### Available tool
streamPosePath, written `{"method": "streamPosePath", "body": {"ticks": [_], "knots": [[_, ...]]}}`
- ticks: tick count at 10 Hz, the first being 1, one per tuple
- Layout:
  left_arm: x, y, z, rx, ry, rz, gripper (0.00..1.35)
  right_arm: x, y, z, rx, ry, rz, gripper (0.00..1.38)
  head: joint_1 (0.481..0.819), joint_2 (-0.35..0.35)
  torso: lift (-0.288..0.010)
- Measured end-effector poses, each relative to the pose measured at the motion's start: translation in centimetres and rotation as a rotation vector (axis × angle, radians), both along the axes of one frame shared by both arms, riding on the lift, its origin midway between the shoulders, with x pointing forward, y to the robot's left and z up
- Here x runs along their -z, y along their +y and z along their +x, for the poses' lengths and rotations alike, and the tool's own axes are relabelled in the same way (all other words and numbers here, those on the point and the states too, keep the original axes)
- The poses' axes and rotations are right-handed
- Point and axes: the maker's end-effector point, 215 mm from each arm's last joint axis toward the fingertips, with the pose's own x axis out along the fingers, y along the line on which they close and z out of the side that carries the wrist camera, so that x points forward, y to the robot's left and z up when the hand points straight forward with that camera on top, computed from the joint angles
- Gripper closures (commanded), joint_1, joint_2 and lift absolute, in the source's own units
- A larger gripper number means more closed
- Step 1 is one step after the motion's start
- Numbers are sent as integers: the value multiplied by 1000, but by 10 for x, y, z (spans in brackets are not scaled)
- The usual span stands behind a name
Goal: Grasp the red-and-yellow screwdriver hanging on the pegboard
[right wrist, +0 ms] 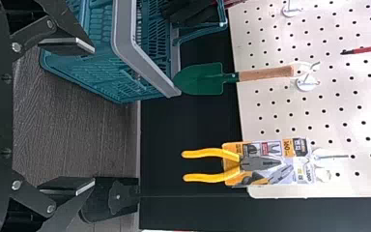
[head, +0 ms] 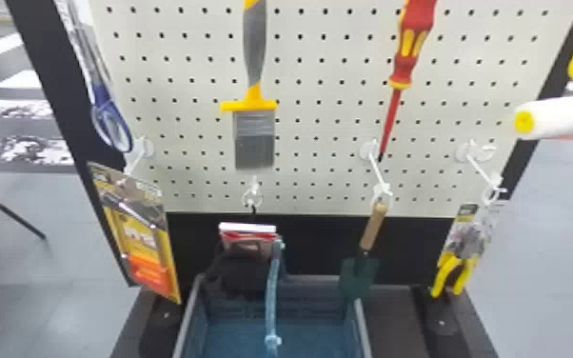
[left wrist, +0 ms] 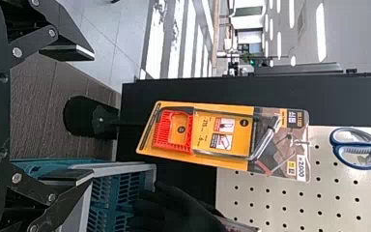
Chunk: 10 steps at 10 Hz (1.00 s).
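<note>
- Pegboard: backs the screwdriver, tip-down, right of centre.
- Right gripper and left gripper: each with fingers spread, nothing between.
- Screwdriver: rigid, probably light, hardly fragile; may swing if nudged.
- Handle: best hold, squarely across its thick part; smooth-looking, so perhaps slippery.
- Shaft: thin, likely to twist in the grip.
- Tip: leave alone.

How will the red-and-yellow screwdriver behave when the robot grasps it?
The screwdriver probably stays stiff, with its straight shaft. Hanging tip-down, it may swing if pushed. Its bulging handle looks smooth, so it might turn between fingers.
</note>
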Motion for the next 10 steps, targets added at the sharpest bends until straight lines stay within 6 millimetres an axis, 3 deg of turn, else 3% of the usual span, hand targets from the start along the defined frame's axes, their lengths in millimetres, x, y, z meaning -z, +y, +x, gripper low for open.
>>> {"method": "streamPosePath", "body": {"ticks": [7,10], "knots": [[0,0,0,0,0,-1,407,-1,1,0,-4,-2,2,320,549,0,-100],[1,0,-1,0,3,-2,407,-30,5,16,-13,-49,10,318,549,0,-100]]}}
